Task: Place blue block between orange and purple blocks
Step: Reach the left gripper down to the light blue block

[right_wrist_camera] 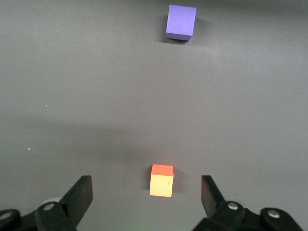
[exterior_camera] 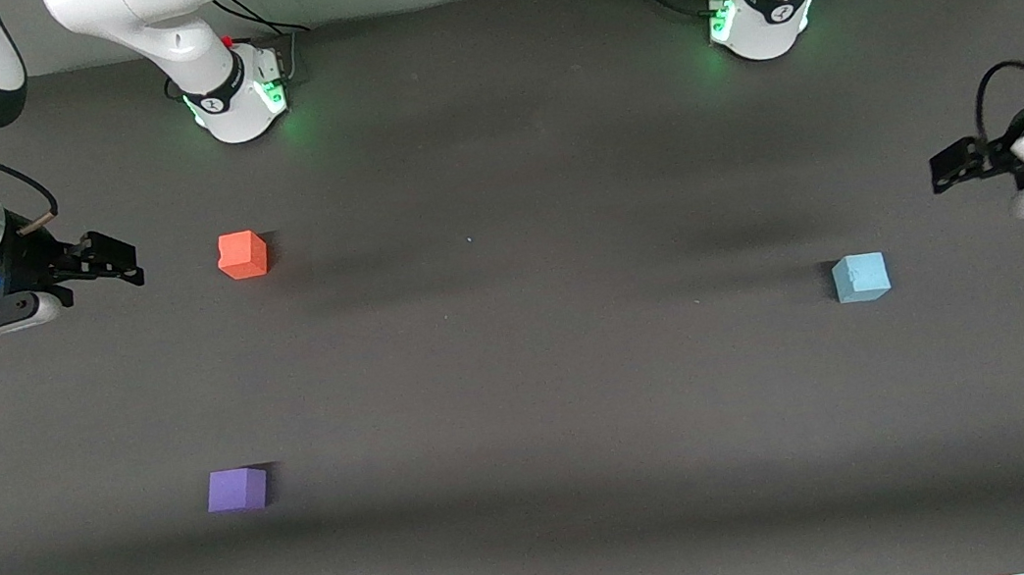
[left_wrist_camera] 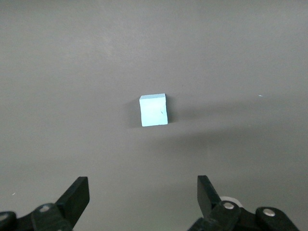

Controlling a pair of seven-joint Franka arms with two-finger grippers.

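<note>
Blue block (exterior_camera: pixel 861 277), one of three cubes on the dark counter (exterior_camera: pixel 527 404) in the front view, sits alone toward the left arm's end, well apart from the one orange block (exterior_camera: pixel 243 255) and the one purple block (exterior_camera: pixel 238 489) at the right arm's end, purple nearer the camera; the left gripper (exterior_camera: pixel 946 168) and right gripper (exterior_camera: pixel 118 262) hang wide and empty over their own ends. Left wrist view: one blue block (left_wrist_camera: pixel 153 109) lies on bare counter ahead of the wide-spread fingers (left_wrist_camera: pixel 77 195). Right wrist view: the orange block (right_wrist_camera: pixel 161 180) lies between the wide fingers (right_wrist_camera: pixel 83 192) but untouched, with the purple block (right_wrist_camera: pixel 181 22) well apart.
</note>
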